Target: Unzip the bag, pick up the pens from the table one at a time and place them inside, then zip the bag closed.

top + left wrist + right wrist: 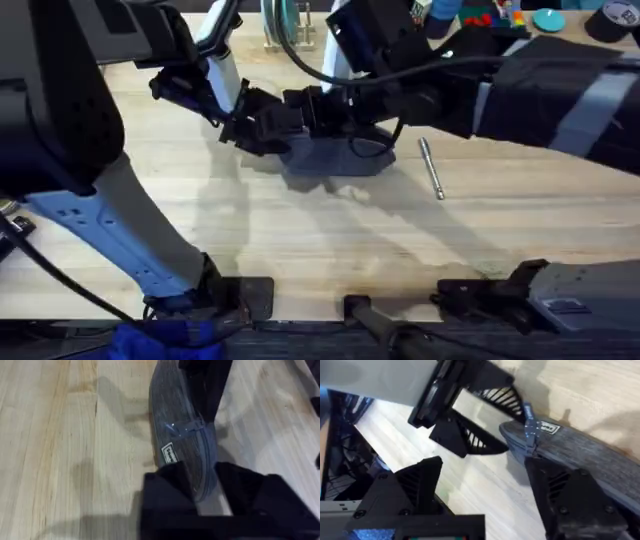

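Oblong grey-blue fabric pouch lying flat mid-worktop, zipper closed along its top, small metal pull at one end near a white label. Left gripper opening at the pouch's end, black fingers straddling the fabric. Right gripper at the pull end, fingers apart, one to each side of the pull and not yet closed on it. One slim silver-grey metallic pen just right of the pouch.

Likely risks: pull slipping from a shallow pinch; pouch dragging if the anchor grip isn't firm; both grippers colliding, so closely crowded.

Light wooden plank worktop, visible grain; coloured clutter well beyond the pouch.
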You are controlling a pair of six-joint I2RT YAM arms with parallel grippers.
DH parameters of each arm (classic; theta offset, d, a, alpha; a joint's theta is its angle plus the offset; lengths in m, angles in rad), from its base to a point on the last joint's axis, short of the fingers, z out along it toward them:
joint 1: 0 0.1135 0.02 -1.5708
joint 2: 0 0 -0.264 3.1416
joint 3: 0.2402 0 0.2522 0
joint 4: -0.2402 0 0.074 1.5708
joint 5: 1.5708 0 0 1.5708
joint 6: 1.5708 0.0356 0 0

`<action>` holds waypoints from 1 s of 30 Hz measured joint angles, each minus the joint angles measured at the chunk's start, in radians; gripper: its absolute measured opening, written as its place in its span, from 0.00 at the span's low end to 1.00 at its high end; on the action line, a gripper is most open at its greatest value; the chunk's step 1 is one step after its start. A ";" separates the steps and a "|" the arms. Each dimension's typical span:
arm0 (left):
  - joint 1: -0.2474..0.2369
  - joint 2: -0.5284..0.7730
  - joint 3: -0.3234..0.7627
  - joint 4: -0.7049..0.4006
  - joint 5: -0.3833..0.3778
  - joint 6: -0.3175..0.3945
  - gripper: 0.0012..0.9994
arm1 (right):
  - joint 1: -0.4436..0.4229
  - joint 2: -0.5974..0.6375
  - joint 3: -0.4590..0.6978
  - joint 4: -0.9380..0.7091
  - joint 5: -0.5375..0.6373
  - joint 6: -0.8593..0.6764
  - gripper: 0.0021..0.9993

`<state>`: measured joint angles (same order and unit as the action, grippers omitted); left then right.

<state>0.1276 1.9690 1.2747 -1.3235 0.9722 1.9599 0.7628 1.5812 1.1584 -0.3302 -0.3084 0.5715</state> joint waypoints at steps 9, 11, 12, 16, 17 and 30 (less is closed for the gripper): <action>0.000 0.000 0.000 -0.001 0.000 -0.003 0.98 | -0.003 -0.033 0.002 -0.070 0.042 -0.036 1.00; 0.000 0.000 0.000 0.000 0.000 -0.004 0.99 | -0.008 -0.045 0.003 -0.080 0.055 -0.048 1.00; 0.000 0.000 0.000 0.000 0.000 -0.003 0.99 | -0.012 -0.051 0.005 -0.085 0.061 -0.053 1.00; 0.000 0.000 0.000 0.000 0.000 -0.003 0.99 | -0.034 -0.074 0.010 -0.100 0.079 -0.065 1.00; 0.000 0.000 0.000 0.000 0.000 -0.003 0.99 | -0.041 -0.078 0.012 -0.106 0.081 -0.067 1.00; 0.000 0.000 0.000 0.000 0.000 -0.003 0.99 | -0.148 -0.158 0.014 -0.237 0.085 -0.131 1.00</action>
<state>0.1276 1.9690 1.2747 -1.3239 0.9722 1.9568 0.6146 1.4229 1.1721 -0.5675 -0.2234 0.4409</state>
